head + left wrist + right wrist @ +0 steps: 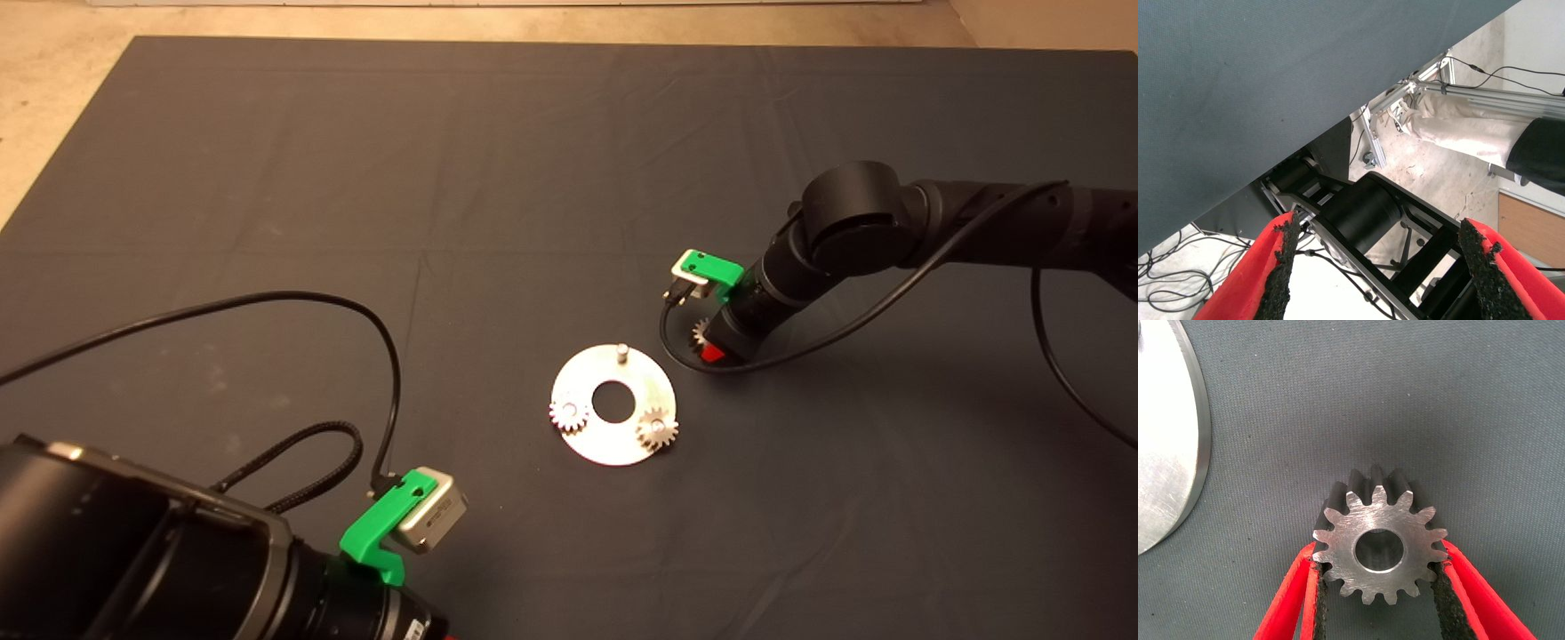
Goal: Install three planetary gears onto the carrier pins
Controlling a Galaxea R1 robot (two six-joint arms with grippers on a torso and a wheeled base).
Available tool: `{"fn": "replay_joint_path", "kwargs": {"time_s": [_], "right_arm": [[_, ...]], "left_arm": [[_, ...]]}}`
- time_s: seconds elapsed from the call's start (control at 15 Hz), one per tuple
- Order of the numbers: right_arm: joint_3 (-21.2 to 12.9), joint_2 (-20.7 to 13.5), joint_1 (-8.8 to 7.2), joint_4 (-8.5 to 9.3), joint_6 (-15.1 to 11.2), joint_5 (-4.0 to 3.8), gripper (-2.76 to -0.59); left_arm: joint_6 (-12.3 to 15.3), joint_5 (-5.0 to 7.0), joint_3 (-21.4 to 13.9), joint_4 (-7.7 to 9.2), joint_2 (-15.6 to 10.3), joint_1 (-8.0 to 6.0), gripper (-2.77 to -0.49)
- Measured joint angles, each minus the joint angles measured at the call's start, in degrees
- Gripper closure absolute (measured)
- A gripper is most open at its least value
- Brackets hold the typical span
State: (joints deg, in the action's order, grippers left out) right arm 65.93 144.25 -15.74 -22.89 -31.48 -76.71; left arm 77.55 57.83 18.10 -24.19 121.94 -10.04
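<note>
Right tool [1375, 583] | closed on third gear [1377, 543], beside disc [613, 404] | two gears seated, one pin [622, 352] bare | left tool [1381, 267] open, parked | we risk bore-pin misalignment jamming gear

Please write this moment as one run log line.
right gripper: shut on third gear, on mat beside disc | two gears on pins | one pin free | left gripper: open, parked lower left

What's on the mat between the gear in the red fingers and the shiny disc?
Nothing. In the right wrist view, only bare dark mat lies between the third gear, held in the right tool, and the disc edge.
</note>
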Motion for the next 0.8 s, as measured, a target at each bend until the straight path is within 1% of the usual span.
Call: {"fn": "replay_joint_path", "kwargs": {"time_s": [0.13,0.2,0.27,0.33,0.47,0.6,0.67,0.73,0.8], "right_arm": [[-0.95,-1.33,0.01,0.5,0.0,0.01,-0.87],[-1.05,-1.86,0.01,0.82,0.0,-0.3,-0.87],[-1.35,-2.17,0.0,0.82,-0.02,-0.33,-0.87],[-2.25,-2.48,0.01,0.83,-0.02,-0.44,-0.86],[-5.15,-3.02,0.01,0.88,-0.05,-0.36,-0.85],[-7.21,-3.48,0.0,1.05,-0.2,-0.43,-0.84],[-8.32,-3.46,-0.09,1.07,-0.57,-0.58,-0.84],[-9.53,-3.31,-0.46,1.16,-1.46,-0.55,-0.84],[-10.53,-3.12,-1.3,1.27,-2.6,-0.54,-0.84]], "left_arm": [[-0.01,-0.04,0.0,-0.01,-0.02,-0.01,-1.65],[0.01,-0.04,0.0,-0.01,0.0,-0.01,-1.65],[-0.01,-0.04,0.0,-0.01,0.02,-0.01,-1.65],[0.0,-0.1,0.0,-0.01,0.09,-0.01,-1.65],[-0.01,-0.9,0.0,-0.01,0.16,-0.01,-1.65],[0.01,-1.06,0.0,-0.01,0.3,-0.01,-1.65],[0.0,-1.11,0.0,-0.01,0.49,-0.01,-1.65],[0.01,-1.11,0.0,-0.01,0.6,-0.01,-1.65],[0.0,-1.11,0.0,-0.01,0.6,-0.01,-1.65]]}}
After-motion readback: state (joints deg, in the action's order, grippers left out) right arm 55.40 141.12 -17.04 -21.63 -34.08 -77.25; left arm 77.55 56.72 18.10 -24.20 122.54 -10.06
